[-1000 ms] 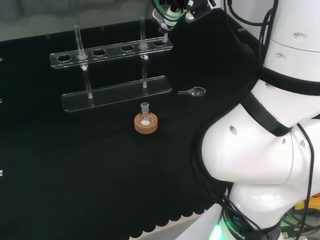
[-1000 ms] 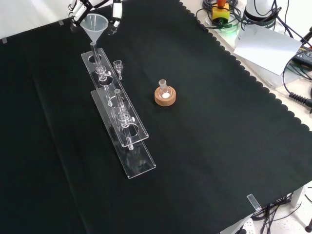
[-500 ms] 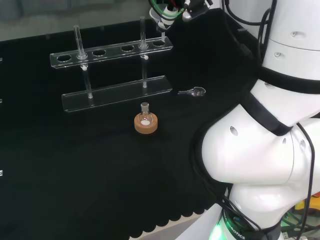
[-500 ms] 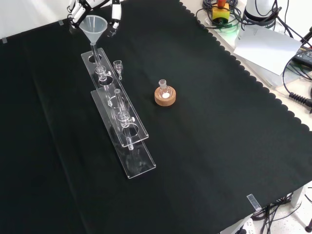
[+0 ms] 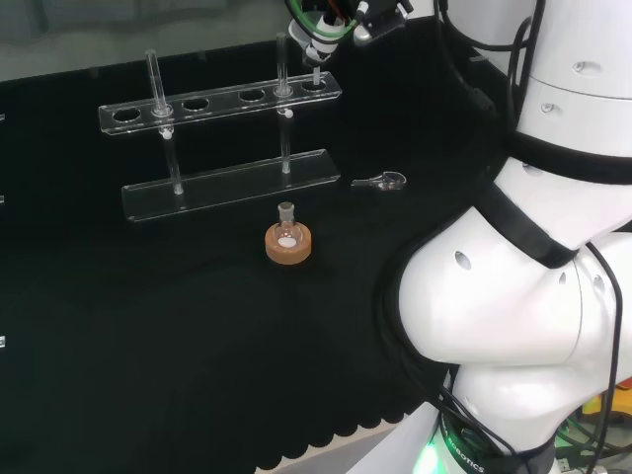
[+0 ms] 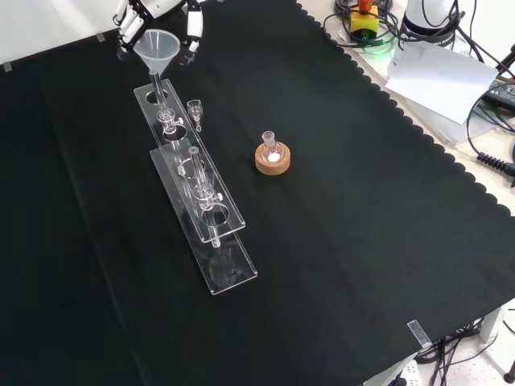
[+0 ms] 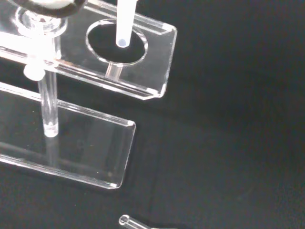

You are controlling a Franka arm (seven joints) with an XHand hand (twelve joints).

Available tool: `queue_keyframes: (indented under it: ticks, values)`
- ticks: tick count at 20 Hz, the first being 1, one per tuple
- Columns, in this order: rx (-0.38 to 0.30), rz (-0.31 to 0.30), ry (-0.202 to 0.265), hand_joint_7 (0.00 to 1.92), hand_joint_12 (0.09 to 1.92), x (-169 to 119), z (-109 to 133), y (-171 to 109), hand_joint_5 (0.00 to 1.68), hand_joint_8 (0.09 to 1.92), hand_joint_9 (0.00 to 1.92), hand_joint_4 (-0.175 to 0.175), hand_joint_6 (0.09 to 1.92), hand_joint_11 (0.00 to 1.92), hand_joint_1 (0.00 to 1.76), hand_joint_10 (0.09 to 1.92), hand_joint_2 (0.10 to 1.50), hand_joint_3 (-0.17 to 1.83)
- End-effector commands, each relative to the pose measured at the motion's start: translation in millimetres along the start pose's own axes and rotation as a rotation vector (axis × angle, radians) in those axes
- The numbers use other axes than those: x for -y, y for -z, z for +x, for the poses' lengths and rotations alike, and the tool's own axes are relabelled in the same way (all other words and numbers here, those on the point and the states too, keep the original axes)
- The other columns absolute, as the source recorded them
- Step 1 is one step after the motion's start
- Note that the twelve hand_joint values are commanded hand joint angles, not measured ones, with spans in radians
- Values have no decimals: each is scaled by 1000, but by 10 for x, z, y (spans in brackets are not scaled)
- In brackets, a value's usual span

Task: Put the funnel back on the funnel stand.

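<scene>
A clear funnel (image 6: 156,48) hangs at the top left of the front view, cone upward, and the hand (image 6: 193,20) is shut on it with fingers on both sides of the cone. The clear funnel stand (image 6: 189,165) is a long two-level rack with several holes in its top plate. In the wrist view the funnel's stem (image 7: 125,21) points down over the end hole of the stand's top plate (image 7: 152,62), its tip just above the hole. In the head view the hand (image 5: 324,28) hovers over the right end of the stand (image 5: 222,104).
A small flask in a cork ring (image 5: 287,243) stands on the cloth in front of the stand in the head view, also the flask in its ring (image 6: 272,158). A small clear glass piece (image 5: 380,182) lies to the right of the stand's base.
In the head view the hand with the funnel has shifted a little to the left, closer over the stand's end hole. Nothing on the cloth has moved.
</scene>
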State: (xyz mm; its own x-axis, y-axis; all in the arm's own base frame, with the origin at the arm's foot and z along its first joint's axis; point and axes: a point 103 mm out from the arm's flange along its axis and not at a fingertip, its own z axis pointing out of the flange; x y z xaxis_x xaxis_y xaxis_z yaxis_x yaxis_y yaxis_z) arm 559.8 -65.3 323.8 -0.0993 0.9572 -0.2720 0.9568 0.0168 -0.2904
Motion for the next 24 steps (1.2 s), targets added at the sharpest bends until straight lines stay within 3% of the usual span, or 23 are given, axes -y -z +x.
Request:
queue_keyframes:
  ticks: [1, 19, 22, 24]
  values:
    - [-6, 16, 7, 604, 1227, -32, 70, -76, 758, 619, 978, 43, 731, 696, 811, 396, 763, 604]
    - [9, 74, 18, 573, 1225, -249, 84, -322, 729, 614, 953, 31, 726, 689, 807, 394, 761, 603]
    - [8, 94, 18, 523, 1236, -260, 74, -355, 645, 632, 896, 10, 743, 653, 798, 409, 758, 599]
    - [0, 115, 22, 378, 1271, -261, 69, -374, 456, 660, 745, -20, 622, 539, 780, 460, 743, 595]
